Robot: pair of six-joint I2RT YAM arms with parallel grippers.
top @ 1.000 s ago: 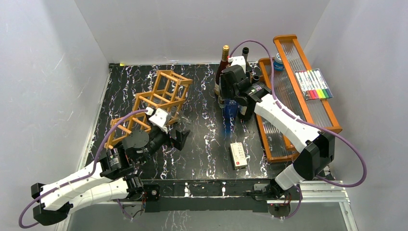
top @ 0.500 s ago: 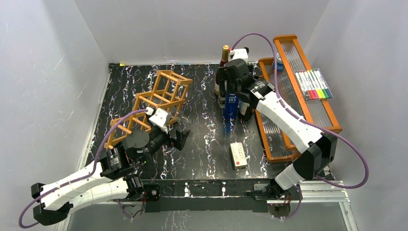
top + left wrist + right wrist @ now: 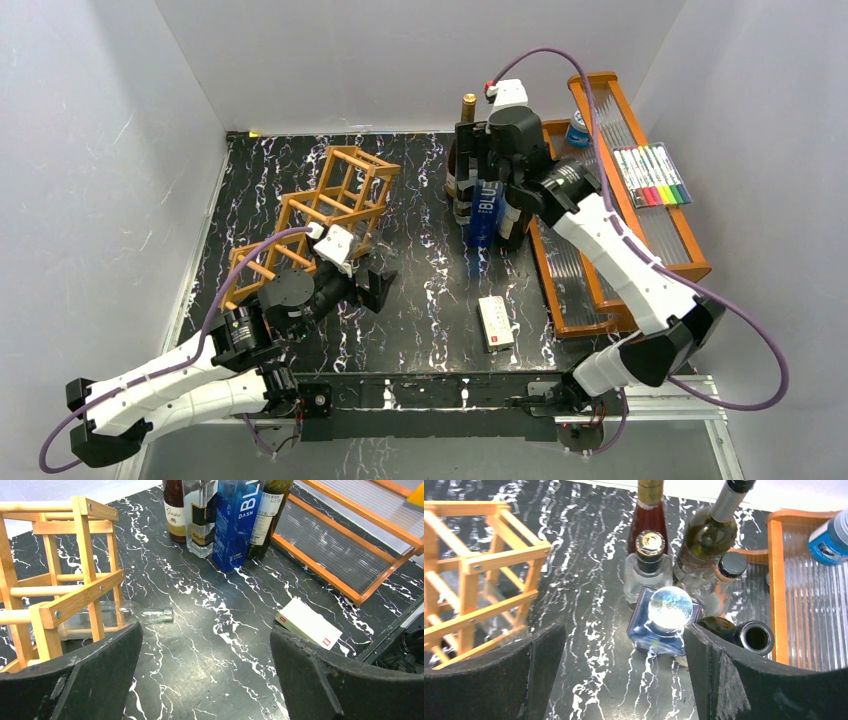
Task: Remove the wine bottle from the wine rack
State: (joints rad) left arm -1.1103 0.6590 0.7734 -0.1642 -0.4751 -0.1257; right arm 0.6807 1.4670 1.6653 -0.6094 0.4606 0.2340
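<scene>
Right claw point(image 3: 620, 630): jaws spread wide, nothing gripped or touched. A blue bottle point(image 3: 664, 622) with a round stopper stands directly beneath it, with other upright bottles just beyond. Left claw point(image 3: 205, 630): likewise released and empty, held high over the table. Ahead of it and to its left, a clear bottle point(image 3: 100, 617) is seen lying in the bottom cell of the wine rack point(image 3: 75, 592), its neck pointing out. The removal of this bottle is judged not yet begun. A low, level approach to the neck is called for, clear of the rack's bars.
</scene>
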